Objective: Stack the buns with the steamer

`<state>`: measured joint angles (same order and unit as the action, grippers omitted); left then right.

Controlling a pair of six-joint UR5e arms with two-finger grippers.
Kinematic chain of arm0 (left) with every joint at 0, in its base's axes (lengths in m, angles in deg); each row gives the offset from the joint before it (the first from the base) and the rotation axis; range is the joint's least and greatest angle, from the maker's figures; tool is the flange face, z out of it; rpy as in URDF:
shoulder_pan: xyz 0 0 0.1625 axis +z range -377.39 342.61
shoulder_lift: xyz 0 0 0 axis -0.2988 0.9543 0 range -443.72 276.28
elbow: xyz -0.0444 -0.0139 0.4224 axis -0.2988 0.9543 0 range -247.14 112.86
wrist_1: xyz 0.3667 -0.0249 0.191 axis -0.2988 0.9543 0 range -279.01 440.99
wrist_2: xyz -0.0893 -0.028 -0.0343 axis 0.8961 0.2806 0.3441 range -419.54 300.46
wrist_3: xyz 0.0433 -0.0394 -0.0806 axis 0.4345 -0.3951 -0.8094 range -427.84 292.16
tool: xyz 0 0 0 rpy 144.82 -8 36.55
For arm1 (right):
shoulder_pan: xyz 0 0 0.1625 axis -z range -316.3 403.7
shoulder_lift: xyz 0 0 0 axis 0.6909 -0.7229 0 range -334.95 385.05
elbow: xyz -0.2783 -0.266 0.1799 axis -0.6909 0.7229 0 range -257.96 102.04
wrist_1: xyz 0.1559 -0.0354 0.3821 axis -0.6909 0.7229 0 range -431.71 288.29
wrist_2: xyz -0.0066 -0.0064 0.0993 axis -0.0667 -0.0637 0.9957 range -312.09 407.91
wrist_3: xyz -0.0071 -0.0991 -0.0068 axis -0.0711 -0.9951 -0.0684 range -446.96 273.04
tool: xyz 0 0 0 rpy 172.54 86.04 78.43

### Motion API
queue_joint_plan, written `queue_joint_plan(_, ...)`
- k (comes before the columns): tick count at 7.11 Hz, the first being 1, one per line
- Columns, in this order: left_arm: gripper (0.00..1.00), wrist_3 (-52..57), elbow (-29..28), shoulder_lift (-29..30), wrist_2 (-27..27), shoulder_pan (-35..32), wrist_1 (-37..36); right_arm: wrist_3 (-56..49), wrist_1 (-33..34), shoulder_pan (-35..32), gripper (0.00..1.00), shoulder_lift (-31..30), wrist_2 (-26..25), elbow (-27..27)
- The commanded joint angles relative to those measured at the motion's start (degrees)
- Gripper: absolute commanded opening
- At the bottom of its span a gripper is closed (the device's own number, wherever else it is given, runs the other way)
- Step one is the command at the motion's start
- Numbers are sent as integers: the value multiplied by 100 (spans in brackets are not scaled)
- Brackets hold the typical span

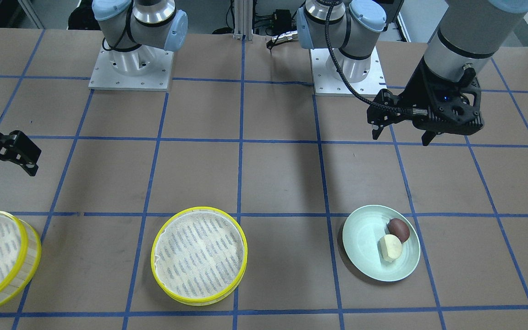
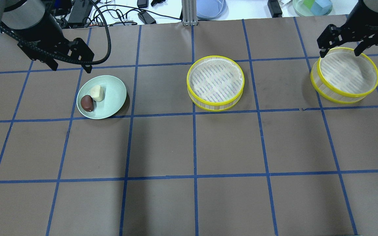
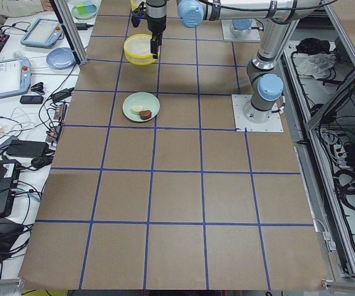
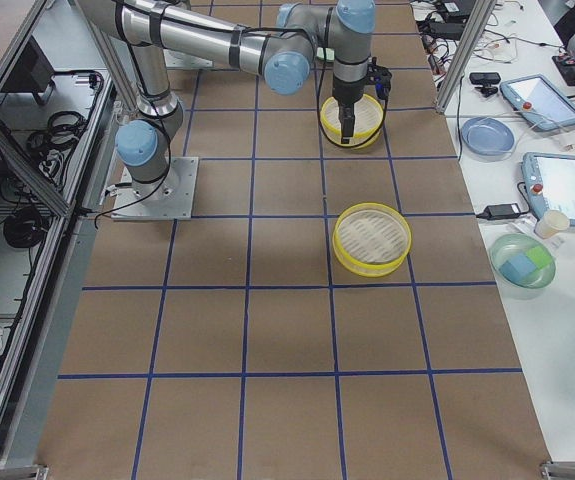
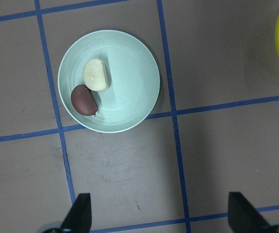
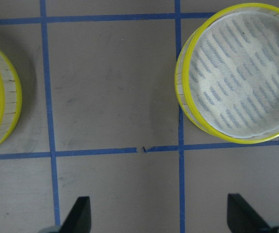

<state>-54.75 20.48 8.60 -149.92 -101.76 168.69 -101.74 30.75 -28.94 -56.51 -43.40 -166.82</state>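
Two buns lie on a pale green plate [image 2: 112, 96]: a cream-yellow bun [image 2: 97, 93] and a reddish-brown bun [image 2: 87, 103], touching each other. They also show in the left wrist view, the cream bun [image 5: 96, 74] and the brown bun [image 5: 83, 100]. One steamer tier [image 2: 215, 82] stands mid-table, the other steamer tier [image 2: 345, 73] to its right. My left gripper [image 2: 72, 68] hangs open and empty above the table beside the plate. My right gripper [image 2: 340, 54] hangs open and empty above the right tier. Both tiers are empty.
The brown table carries a blue tape grid. Both arm bases [image 1: 131, 68] stand at the robot's edge of the table. Cables, tablets and bowls lie on the white bench [image 2: 241, 9] past the far edge.
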Motion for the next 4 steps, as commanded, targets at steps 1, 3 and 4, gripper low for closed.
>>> queue_joint_plan(1, 100, 0, 0, -3, -15, 0, 19, -86, 528, 302, 100, 253, -18, 9)
queue_joint_plan(3, 100, 0, 0, -3, -15, 0, 19, -368, 809, 627, 100, 543, 61, 9)
queue_joint_plan(4, 100, 0, 0, -3, -15, 0, 19, -386, 985, 803, 100, 666, 79, 9)
